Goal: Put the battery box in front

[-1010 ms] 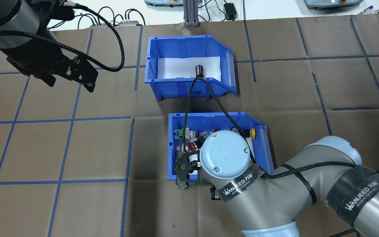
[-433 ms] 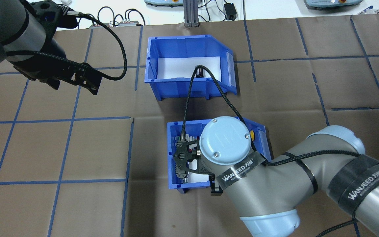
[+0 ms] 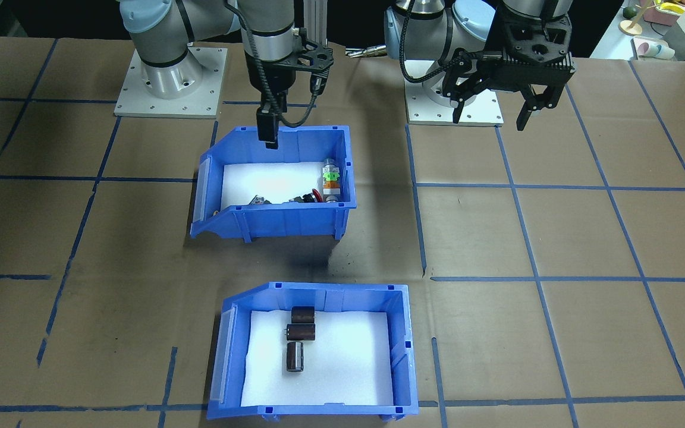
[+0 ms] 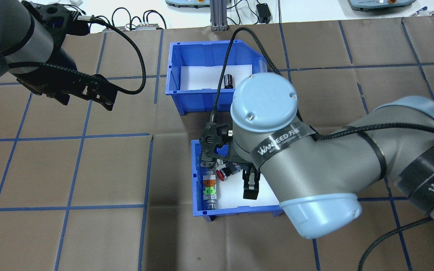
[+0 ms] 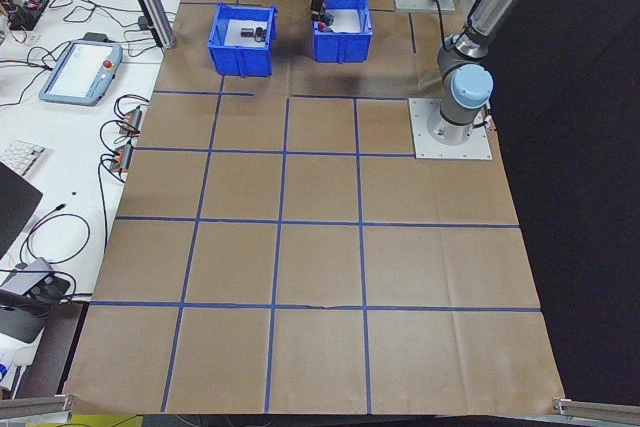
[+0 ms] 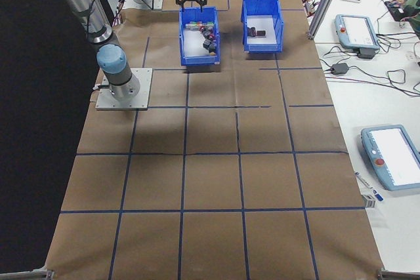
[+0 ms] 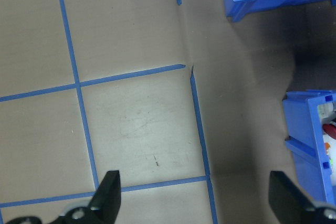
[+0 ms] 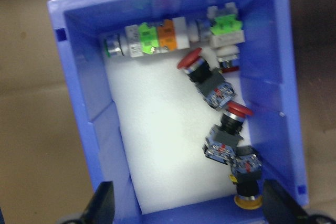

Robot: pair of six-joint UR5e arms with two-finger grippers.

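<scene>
Overhead exterior view: right arm's wrist joint covers much of the switch bin (image 4: 198, 177) and the near right corner of the battery box (image 4: 179, 75); only one dark cylinder (image 4: 228, 81) shows there. Front-facing view shows three cylinders (image 3: 300, 331) on the white foam liner (image 3: 342, 351). Battery box sits on the operators' side of the table, switch bin (image 3: 342, 178) between it and the robot's base, the two apart.

Right gripper (image 8: 188, 205): wrist camera shows finger tips at the bottom corners, spread wide, nothing between them, hanging over the switch bin's foam. One finger (image 3: 269, 128) shows above the bin's foam; the other hidden.

Left gripper (image 3: 493, 110): fingers spread wide, empty, above bare brown table paper (image 7: 136, 129), well off to the side of both bins.
</scene>
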